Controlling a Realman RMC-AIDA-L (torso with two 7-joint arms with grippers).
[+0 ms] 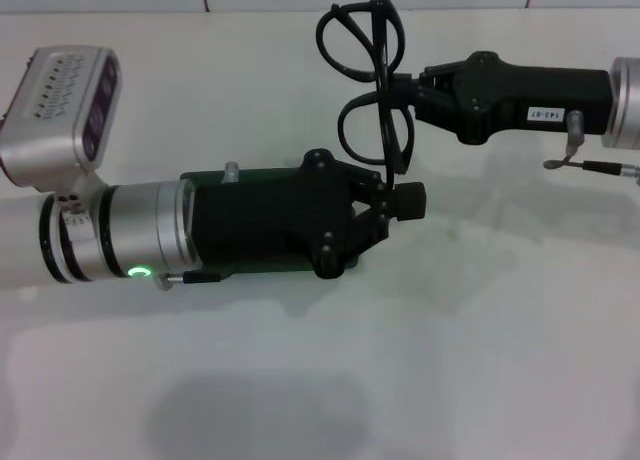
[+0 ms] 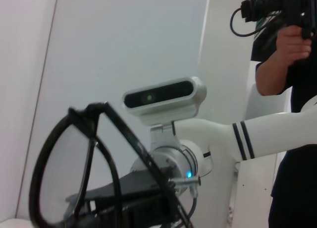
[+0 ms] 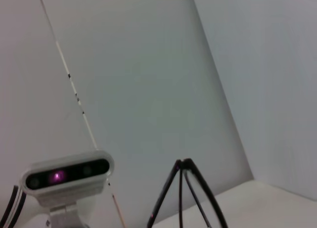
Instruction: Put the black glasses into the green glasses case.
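The black glasses (image 1: 383, 70) are held up above the table on edge, one lens (image 1: 355, 35) farther away than the other (image 1: 375, 130). My right gripper (image 1: 408, 88) reaches in from the right and is shut on the frame near its bridge. My left gripper (image 1: 408, 201) comes in from the left, shut where the temple arms end. The green glasses case (image 1: 245, 173) lies flat on the table under my left gripper; only its edges show. The left wrist view has the glasses (image 2: 113, 171) close up. The right wrist view shows only a small part of their frame.
A white table (image 1: 450, 360) spreads around the case, with a tiled wall edge at the back. My right arm (image 2: 257, 134) and its wrist camera (image 2: 163, 96) fill the left wrist view. A person (image 2: 292, 49) holding a camera stands behind it.
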